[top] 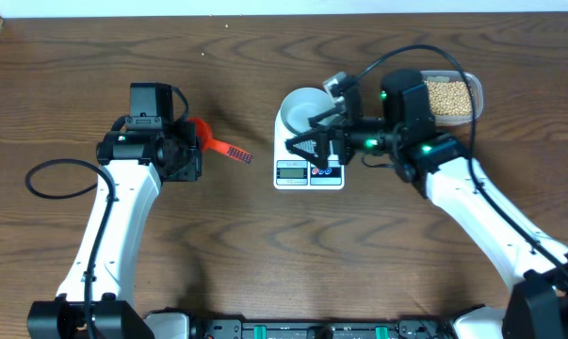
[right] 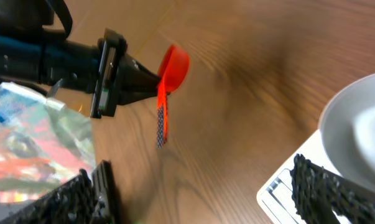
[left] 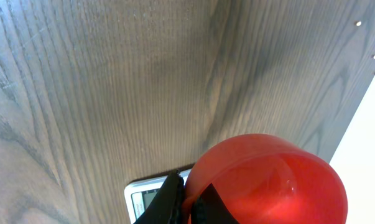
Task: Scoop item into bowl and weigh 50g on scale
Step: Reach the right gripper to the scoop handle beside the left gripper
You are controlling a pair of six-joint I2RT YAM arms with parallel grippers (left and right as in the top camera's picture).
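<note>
The red scoop is held off the table by my left gripper, shut at the neck of its handle; the patterned handle end points right. Its head fills the left wrist view beside the black fingers, and it shows again as the scoop at the left gripper's tip. The pale bowl stands on the white scale. My right gripper hovers open over the scale's front, fingers wide, holding nothing. Tan beans lie in a clear tub at the far right.
The left arm's black cable loops out in the air to its left. The right arm's cable arcs over the tub. The table's back edge runs along the top. Bare wood lies between the arms.
</note>
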